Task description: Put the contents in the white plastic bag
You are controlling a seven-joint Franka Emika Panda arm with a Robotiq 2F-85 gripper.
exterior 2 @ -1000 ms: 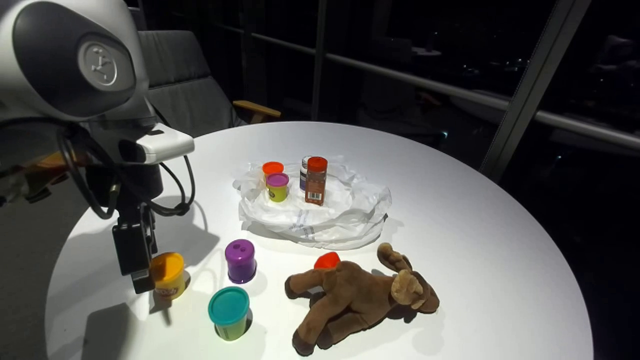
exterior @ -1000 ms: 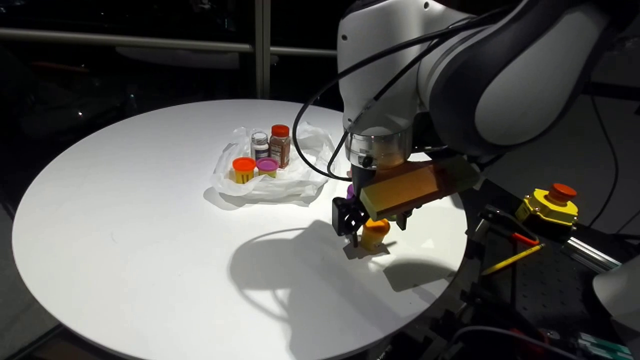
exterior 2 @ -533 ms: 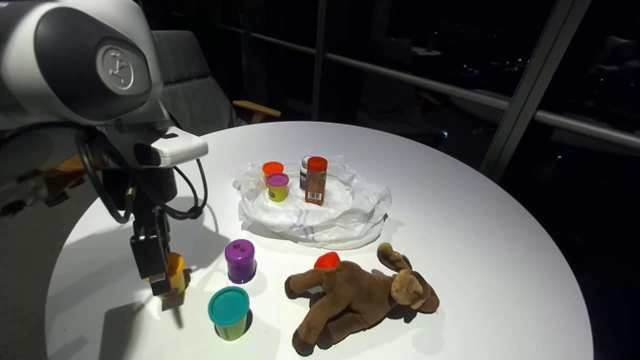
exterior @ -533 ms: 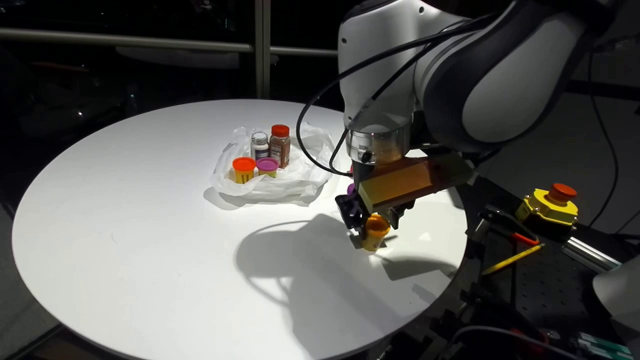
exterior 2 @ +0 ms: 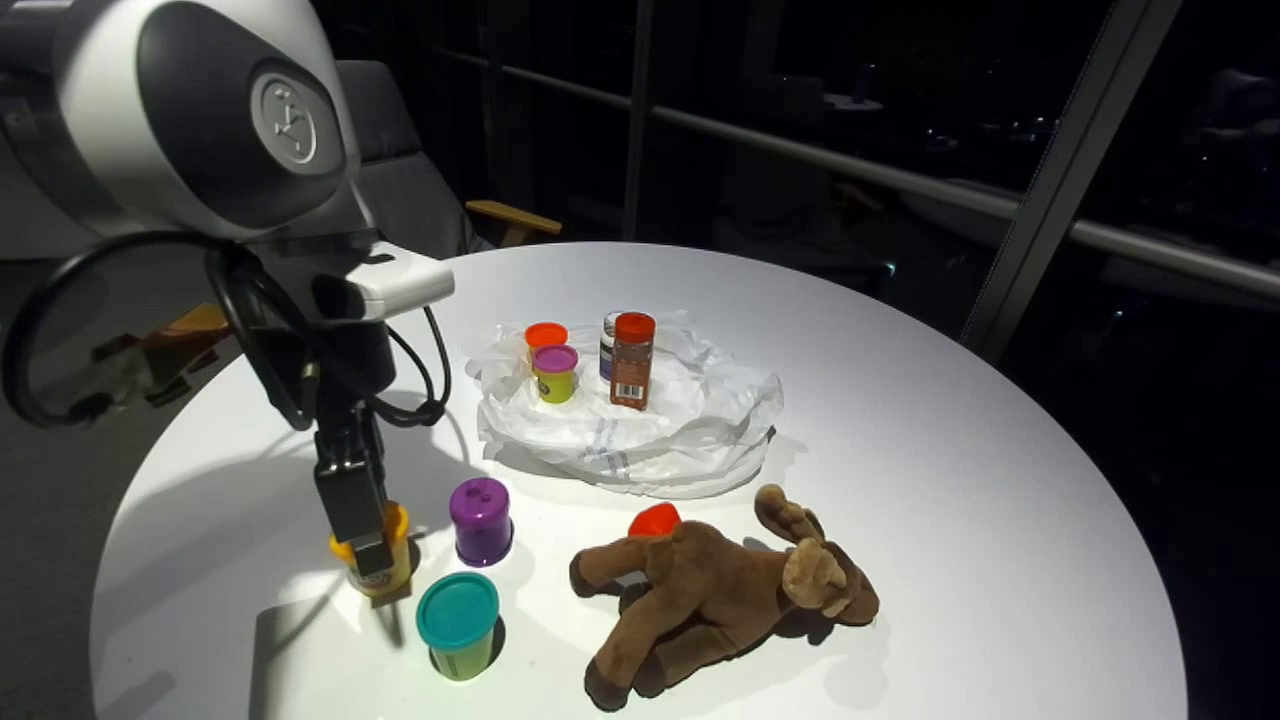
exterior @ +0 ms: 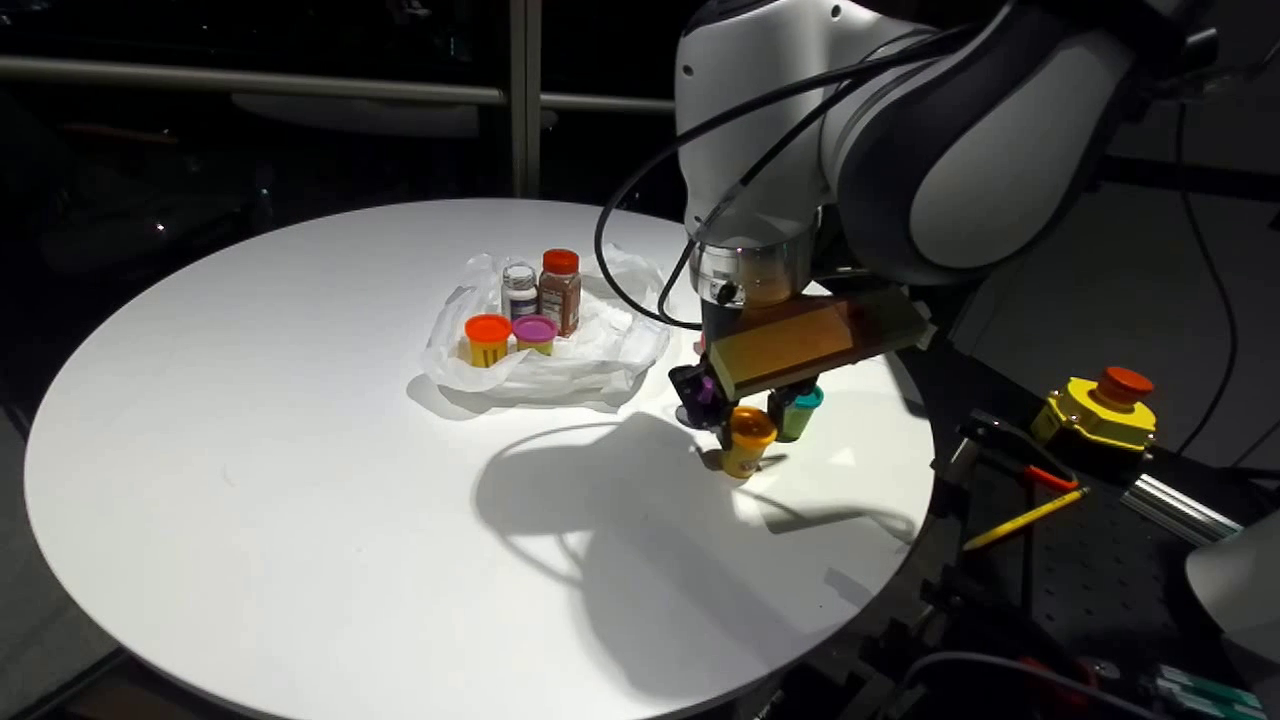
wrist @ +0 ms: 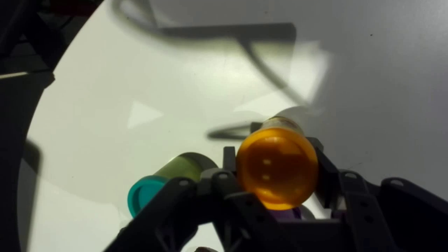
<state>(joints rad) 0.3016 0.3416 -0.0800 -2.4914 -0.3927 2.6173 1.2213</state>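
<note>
Currently, your gripper (wrist: 273, 155) pinches the orange-lidded tub (wrist: 278, 169) from both sides, roughly upright, outside the white plastic bag (exterior 2: 690, 470) and well apart from it; whether the tub's base touches the table (exterior: 270, 500), you cannot tell. Within the bag's rim you have a red-lidded tub (exterior 2: 546, 337), a purple-lidded tub (exterior 2: 555, 378), a red-capped jar (exterior 2: 631, 368) and a smaller bottle (exterior: 520, 297). Near the bag's outside: a purple canister (exterior 2: 482, 525) and plush animal (exterior 2: 712, 590); farther off, a teal-lidded tub (exterior 2: 458, 615).
</note>
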